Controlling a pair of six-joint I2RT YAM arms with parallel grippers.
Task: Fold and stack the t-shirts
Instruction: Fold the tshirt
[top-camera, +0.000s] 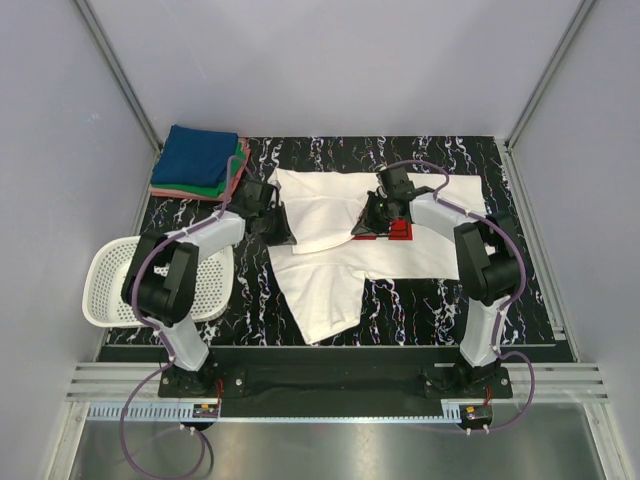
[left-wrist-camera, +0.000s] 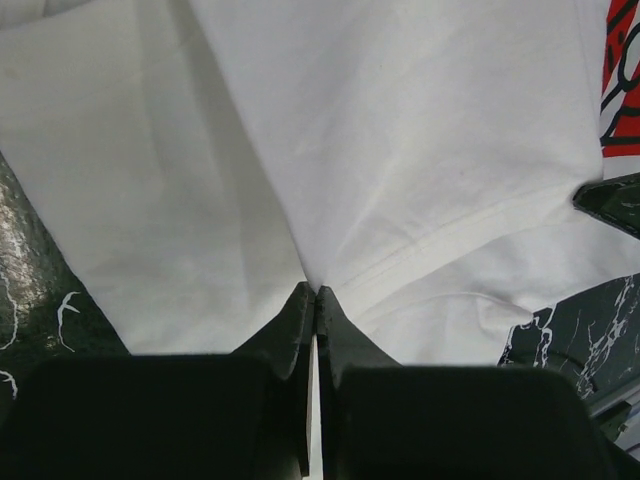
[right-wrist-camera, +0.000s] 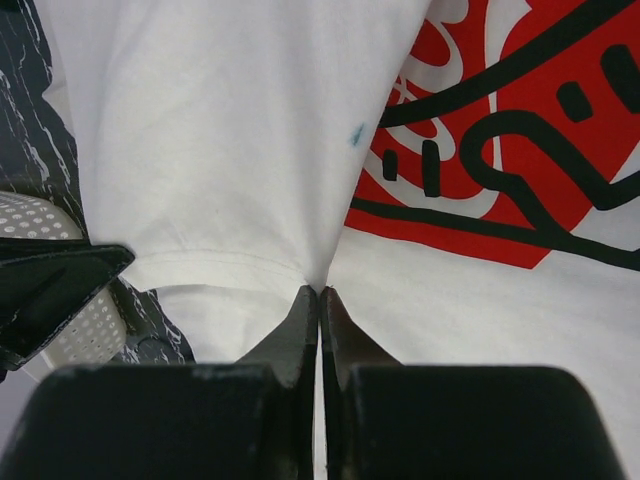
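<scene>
White shirt (top-camera: 335, 235) lies out flat in the middle of the dark marbled worktop (top-camera: 430, 300), between the two arms, one end reaching toward the near edge. Both arms are down on it. The left fingers (top-camera: 283, 230) are pressed together at the shirt's left side, and the left wrist view shows it up close: tips (left-wrist-camera: 312, 305) tight together with a fold of white cloth (left-wrist-camera: 400, 150) nipped between them, creases fanning out from the pinch. Same story on the other side. The right fingers (top-camera: 365, 225) sit near the shirt's centre, just beside the red print (top-camera: 400, 230), and in the right wrist view the tips (right-wrist-camera: 314, 305) are clamped on a hemmed white edge (right-wrist-camera: 220, 150), with the print (right-wrist-camera: 520, 130) to the right of it. The two pinch points are near each other but apart. Over in the far left corner, the folded shirts (top-camera: 200, 160) sit in a stack, blue on top, green and pink edges showing beneath. The white mesh basket (top-camera: 110, 285) rests at the near left, beside the left arm.
</scene>
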